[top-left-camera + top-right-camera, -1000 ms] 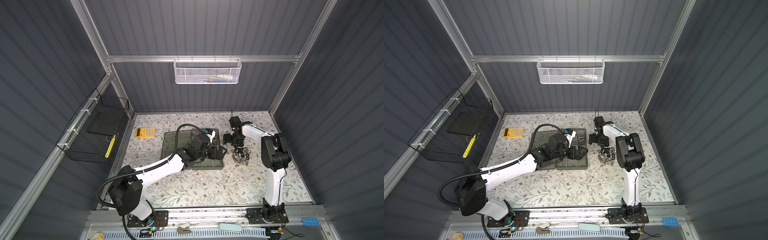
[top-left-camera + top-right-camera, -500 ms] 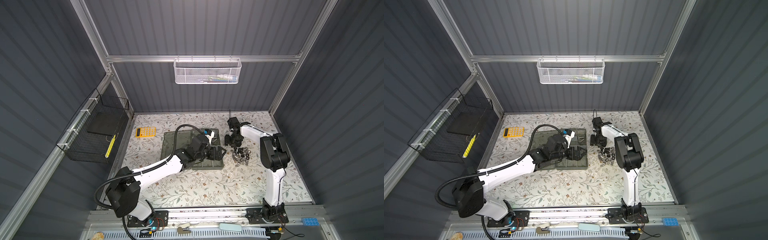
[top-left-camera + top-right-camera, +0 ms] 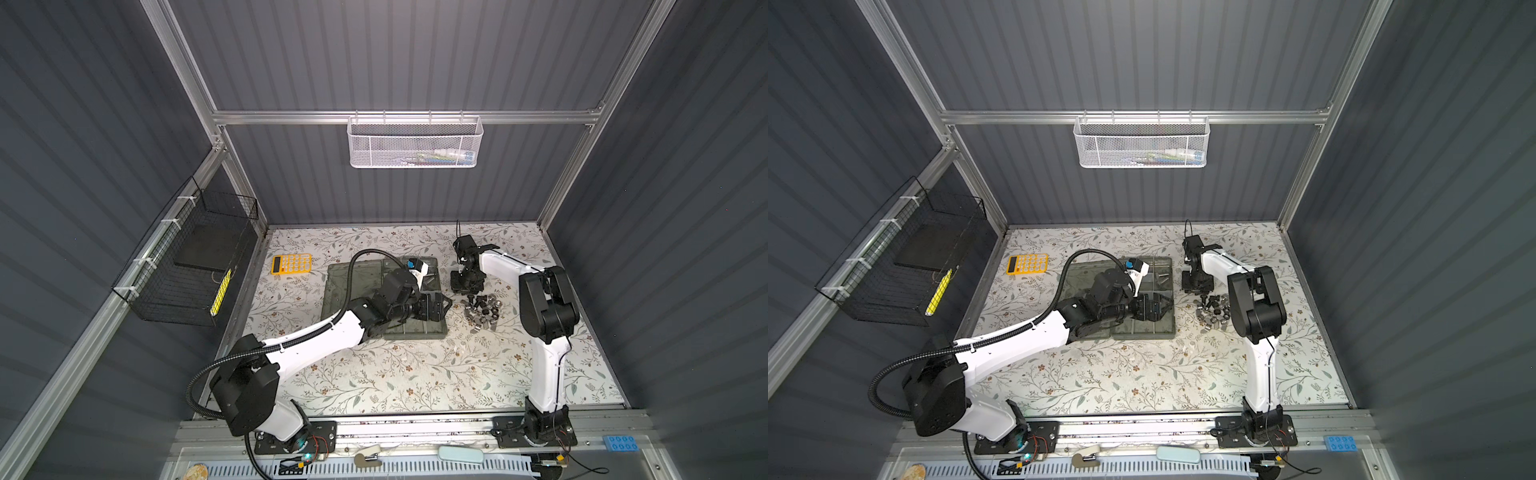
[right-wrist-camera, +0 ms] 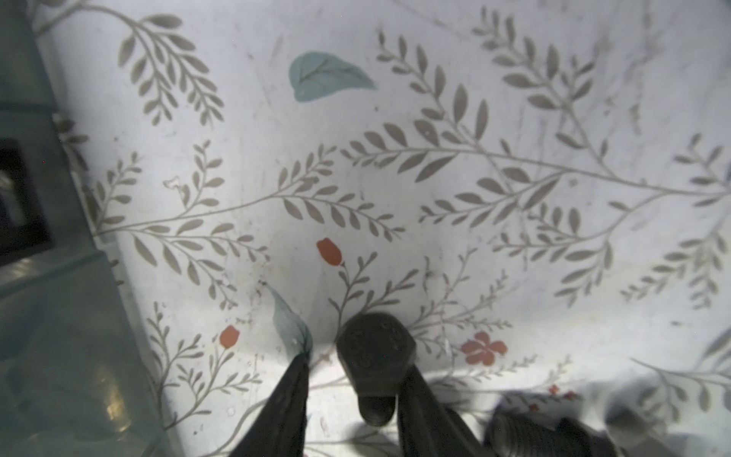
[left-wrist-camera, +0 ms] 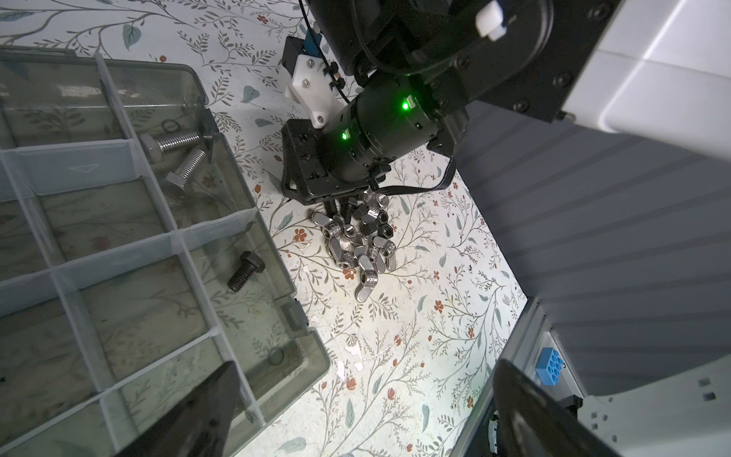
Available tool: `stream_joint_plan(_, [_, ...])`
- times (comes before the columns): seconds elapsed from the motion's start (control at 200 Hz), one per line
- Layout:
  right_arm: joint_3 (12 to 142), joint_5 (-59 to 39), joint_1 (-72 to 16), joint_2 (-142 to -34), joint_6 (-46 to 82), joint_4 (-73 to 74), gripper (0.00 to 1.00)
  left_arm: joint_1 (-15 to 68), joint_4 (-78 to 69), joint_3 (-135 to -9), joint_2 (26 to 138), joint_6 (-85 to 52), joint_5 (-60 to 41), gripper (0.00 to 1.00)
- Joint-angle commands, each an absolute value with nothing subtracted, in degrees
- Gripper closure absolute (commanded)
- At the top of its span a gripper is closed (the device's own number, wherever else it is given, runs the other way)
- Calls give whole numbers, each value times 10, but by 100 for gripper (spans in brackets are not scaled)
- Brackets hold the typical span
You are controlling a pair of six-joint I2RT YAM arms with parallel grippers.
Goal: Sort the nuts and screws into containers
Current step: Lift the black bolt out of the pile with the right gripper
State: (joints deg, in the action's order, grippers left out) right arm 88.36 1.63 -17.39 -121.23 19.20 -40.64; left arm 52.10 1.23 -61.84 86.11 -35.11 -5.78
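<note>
Our right arm's fingers (image 4: 286, 407) stand partly open astride a black hex bolt (image 4: 375, 348) on the desk (image 4: 474, 118) at the edge of the pile of screws and nuts (image 5: 358, 241). One finger is against it and a gap shows on the other side, so we judge an uneven squeeze could roll it away, or leave it pinched by the shaft end to swivel and drop. Our left arm's fingers (image 5: 205, 411) hang wide open and empty over the organizer case (image 5: 304, 368), where both arms could crowd.

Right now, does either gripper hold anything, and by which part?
Left gripper is open, empty. Right gripper has a black screw between its jaws, at the shaft, but a gap shows: not yet gripped.
</note>
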Motion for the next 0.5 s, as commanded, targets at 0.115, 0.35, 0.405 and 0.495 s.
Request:
stream_joint_plan(0.115, [879, 28, -182, -1236, 191, -430, 73, 522, 17, -611, 849, -349, -53, 0])
stream_joint_plan(0.35, [872, 34, -182, -1225, 188, -428, 85, 522, 18, -604, 841, -352, -47, 0])
stream_joint_plan(0.405, [870, 36, -183, -1224, 186, -427, 88, 522, 17, -602, 841, -353, -47, 0])
stream_joint_plan(0.495, [865, 38, -183, -1220, 185, -423, 91, 522, 18, -601, 844, -353, -47, 0])
